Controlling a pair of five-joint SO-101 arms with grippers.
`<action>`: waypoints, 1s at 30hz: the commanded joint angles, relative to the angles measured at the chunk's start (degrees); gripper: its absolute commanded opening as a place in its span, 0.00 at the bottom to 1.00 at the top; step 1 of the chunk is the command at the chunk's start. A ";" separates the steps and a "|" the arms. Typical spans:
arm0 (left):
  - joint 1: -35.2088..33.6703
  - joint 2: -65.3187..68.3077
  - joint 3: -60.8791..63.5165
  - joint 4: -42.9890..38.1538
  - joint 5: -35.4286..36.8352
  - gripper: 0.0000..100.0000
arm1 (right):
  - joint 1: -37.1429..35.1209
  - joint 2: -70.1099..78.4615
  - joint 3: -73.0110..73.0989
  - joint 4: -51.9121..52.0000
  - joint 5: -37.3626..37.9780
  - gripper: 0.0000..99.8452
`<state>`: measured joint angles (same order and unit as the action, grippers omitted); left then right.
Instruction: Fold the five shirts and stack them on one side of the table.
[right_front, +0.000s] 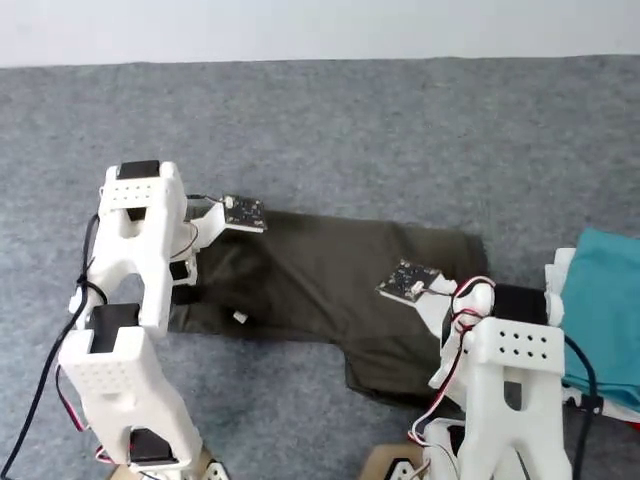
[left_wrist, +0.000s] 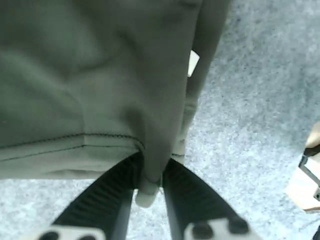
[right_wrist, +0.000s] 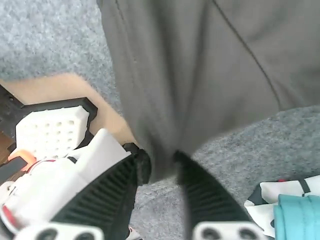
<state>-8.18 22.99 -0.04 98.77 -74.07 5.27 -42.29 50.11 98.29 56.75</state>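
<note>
Grey, felt-like tabletop (right_front: 330, 120), pale wall beyond its far edge. Nearest, along the near edge: left arm (right_front: 140, 260) toward the left corner, right arm (right_front: 510, 370) toward the right. Left jaws pinched tight on a bunched hem at the left end of the olive shirt (right_front: 320, 280); right jaws opening to let go of cloth at its near right part. Probably gripped at two ends so as to lift one portion and lay it over the rest: a fold just laid down. Shirt itself mostly flat across the middle of the tabletop, small white tag (right_front: 240, 318) showing. At the right edge, teal shirt (right_front: 605, 300) folded atop a white patterned one (right_wrist: 265, 202), seemingly the side chosen for the stack, just beside the right arm.
</note>
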 joint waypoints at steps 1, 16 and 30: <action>-0.44 -3.69 -0.04 1.58 -0.44 0.06 | 1.54 -1.45 -0.53 -0.84 0.35 0.20; -5.36 -4.22 2.77 1.76 -3.25 0.01 | 4.00 -1.45 -0.44 -4.62 0.35 0.20; -7.38 -4.13 2.33 -5.71 4.48 0.13 | 3.91 -1.45 -0.35 -5.32 0.35 0.20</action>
<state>-14.42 22.20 2.68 96.57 -73.27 8.70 -42.29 50.20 93.36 56.75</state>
